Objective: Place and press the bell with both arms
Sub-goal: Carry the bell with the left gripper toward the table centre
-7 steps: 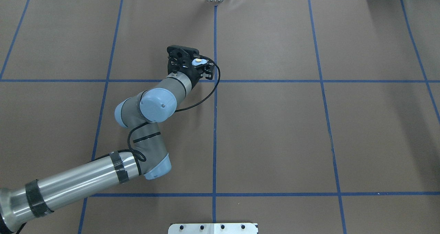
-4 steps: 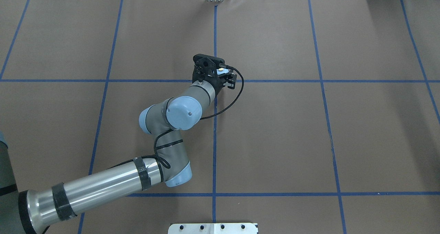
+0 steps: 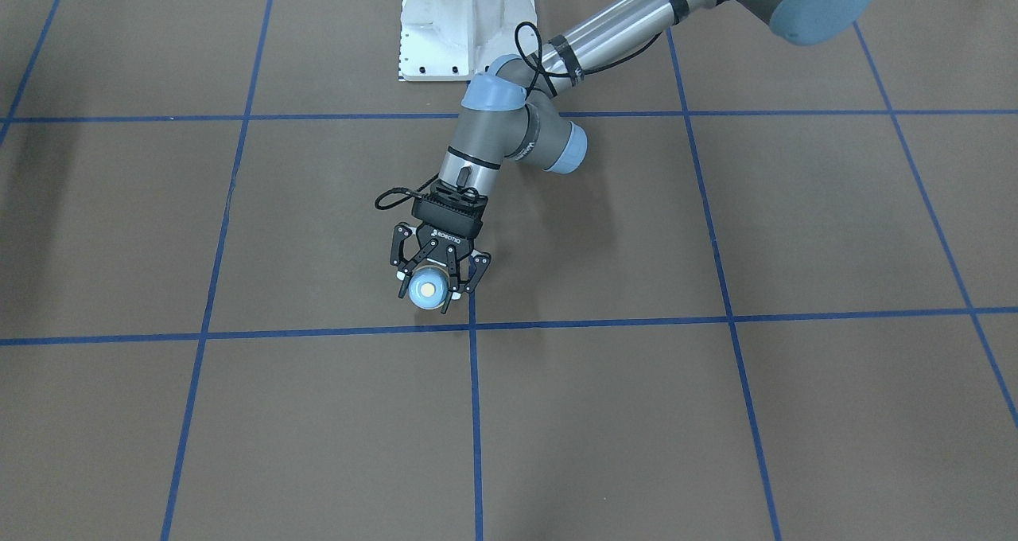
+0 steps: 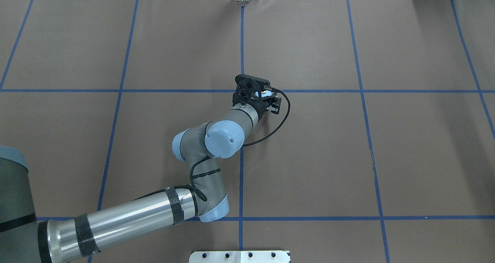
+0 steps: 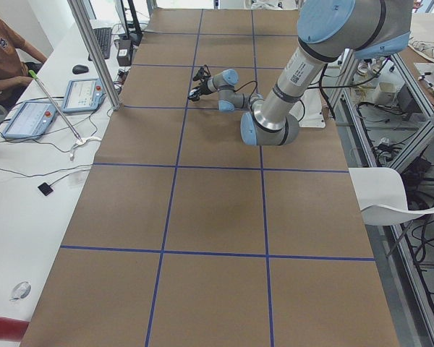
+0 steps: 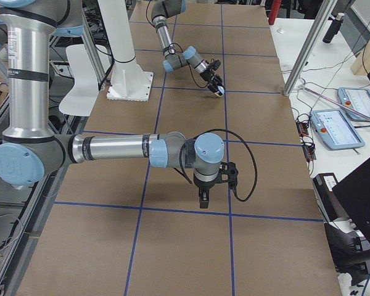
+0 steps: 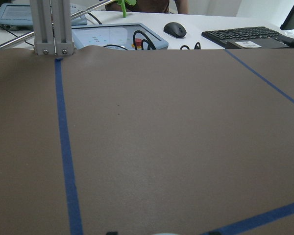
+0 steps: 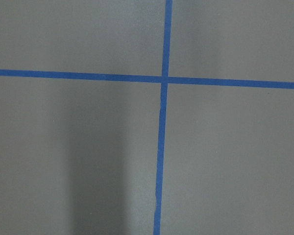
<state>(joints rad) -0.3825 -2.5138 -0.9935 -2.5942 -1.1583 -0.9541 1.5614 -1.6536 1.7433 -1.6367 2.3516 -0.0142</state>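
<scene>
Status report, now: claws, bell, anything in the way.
Left claw shut on bell, button up, beside a tape crossing. Right claw points down over mat, open or shut unclear. Nothing seen in the way.

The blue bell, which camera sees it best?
The front-facing view: the bell shows nearly whole, its top toward the camera, held in the left claw. Overhead, the claw hides most of it. The right side view shows it tiny and far. The other views barely show it, or not at all.
</scene>
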